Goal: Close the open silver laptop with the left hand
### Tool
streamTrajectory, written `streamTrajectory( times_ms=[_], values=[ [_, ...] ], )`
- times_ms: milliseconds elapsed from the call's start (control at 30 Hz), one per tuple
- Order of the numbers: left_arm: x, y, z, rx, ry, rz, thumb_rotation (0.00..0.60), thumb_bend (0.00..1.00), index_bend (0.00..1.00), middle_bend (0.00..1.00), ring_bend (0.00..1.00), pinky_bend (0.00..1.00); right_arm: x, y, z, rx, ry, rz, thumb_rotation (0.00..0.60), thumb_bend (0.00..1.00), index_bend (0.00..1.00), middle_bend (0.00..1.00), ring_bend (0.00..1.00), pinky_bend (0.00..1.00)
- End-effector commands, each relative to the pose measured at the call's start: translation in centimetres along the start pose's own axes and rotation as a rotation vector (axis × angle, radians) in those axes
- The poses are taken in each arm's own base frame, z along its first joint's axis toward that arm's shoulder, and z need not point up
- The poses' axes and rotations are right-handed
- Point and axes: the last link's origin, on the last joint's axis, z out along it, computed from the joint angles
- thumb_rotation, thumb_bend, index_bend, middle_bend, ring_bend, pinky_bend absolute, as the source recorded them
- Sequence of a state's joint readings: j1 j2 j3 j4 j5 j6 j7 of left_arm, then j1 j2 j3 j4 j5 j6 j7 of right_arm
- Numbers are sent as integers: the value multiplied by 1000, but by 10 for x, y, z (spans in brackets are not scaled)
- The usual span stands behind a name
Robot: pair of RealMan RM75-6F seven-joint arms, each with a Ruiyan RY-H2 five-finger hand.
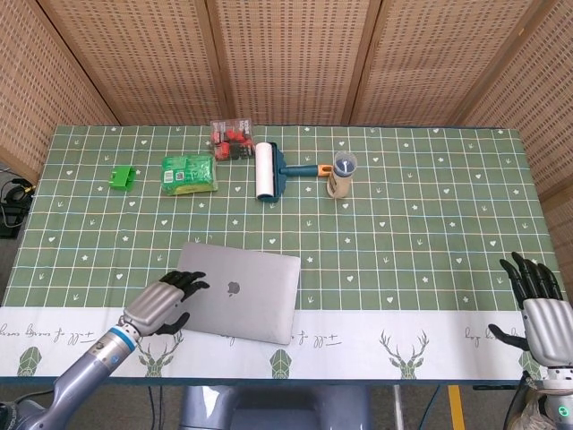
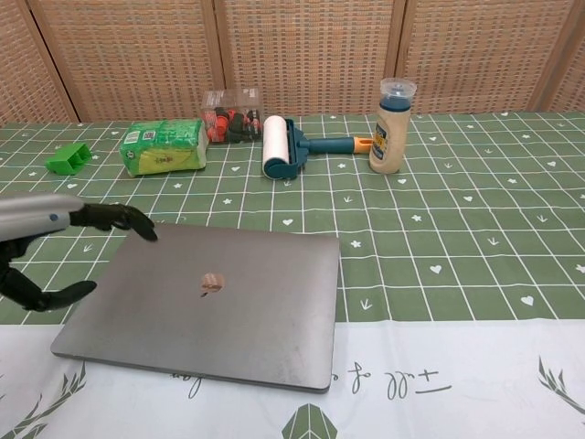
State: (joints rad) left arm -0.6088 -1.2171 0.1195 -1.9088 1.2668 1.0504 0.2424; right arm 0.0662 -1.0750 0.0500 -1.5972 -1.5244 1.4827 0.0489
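The silver laptop (image 1: 240,291) (image 2: 215,302) lies fully shut and flat at the table's near edge, lid logo facing up. My left hand (image 1: 161,305) (image 2: 64,238) hovers just off its left edge, raised above the lid with fingers spread and holding nothing. In the chest view its fingertips reach over the lid's back left corner without touching. My right hand (image 1: 535,300) stands at the near right corner of the table, far from the laptop, fingers apart and empty. The chest view does not show it.
Along the back of the table (image 1: 430,224) lie a green block (image 1: 123,176), a green packet (image 1: 189,173), a clear box of red items (image 1: 230,139), a lint roller (image 1: 269,169) and a capped bottle (image 1: 341,175).
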Motion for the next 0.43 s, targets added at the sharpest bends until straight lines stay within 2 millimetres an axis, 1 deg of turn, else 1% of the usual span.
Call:
streamTrajectory(
  times_ms=[33,67,133,200,300,433],
  values=[
    [1,-20,-32,88,224,46,600,262,0,0,0,0,-1,-1,0,5,-3,-5,600,23,21,0,0,0],
    [0,-24,-38,113,269,61,600,239,0,0,0,0,-2,-2,0,7,-5,-7,600,23,21,0,0,0],
    [-2,-38,-57,190,357,101,600,184,0,0,0,0,-5,-4,-1,16,-16,-16,600,22,21,0,0,0],
    [-4,-45,-70,238,399,103,600,145,0,0,0,0,-7,-6,-1,26,-26,-23,600,22,20,0,0,0],
    [-5,-52,-84,282,438,108,600,124,0,0,0,0,-9,-8,-1,35,-33,-34,600,22,17,0,0,0],
    [-9,-64,-102,354,485,168,600,119,0,0,0,0,-12,-11,-2,50,-37,-43,600,22,13,0,0,0]
  ],
)
